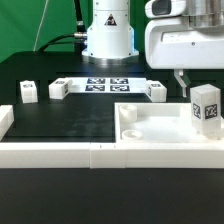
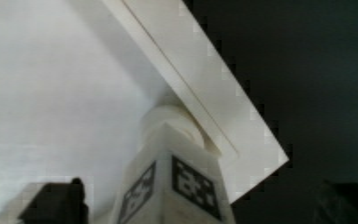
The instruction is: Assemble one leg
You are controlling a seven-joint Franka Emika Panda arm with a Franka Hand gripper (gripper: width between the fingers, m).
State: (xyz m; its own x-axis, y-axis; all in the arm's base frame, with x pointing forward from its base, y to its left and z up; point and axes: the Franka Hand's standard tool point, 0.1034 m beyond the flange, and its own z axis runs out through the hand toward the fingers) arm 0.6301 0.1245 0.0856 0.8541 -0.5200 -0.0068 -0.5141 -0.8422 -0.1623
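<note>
Exterior view: the leg [image 1: 205,108] stands upright at three o'clock, at the near right corner of the big white tray [image 1: 150,128] that fills four o'clock. The gripper [image 2: 197,203] hangs over it. Its dark fingers [image 2: 51,200] sit spread on either side with gaps showing, so it seems to grip nothing. The leg looks placed at its corner, but whether it is screwed home cannot be told. Another post [image 1: 27,92] lies unused at nine o'clock.

The leg [image 1: 205,106] and the tray-like piece [image 1: 160,128] look smooth white plastic — the black tabletop [image 1: 60,122] seemingly matt.
</note>
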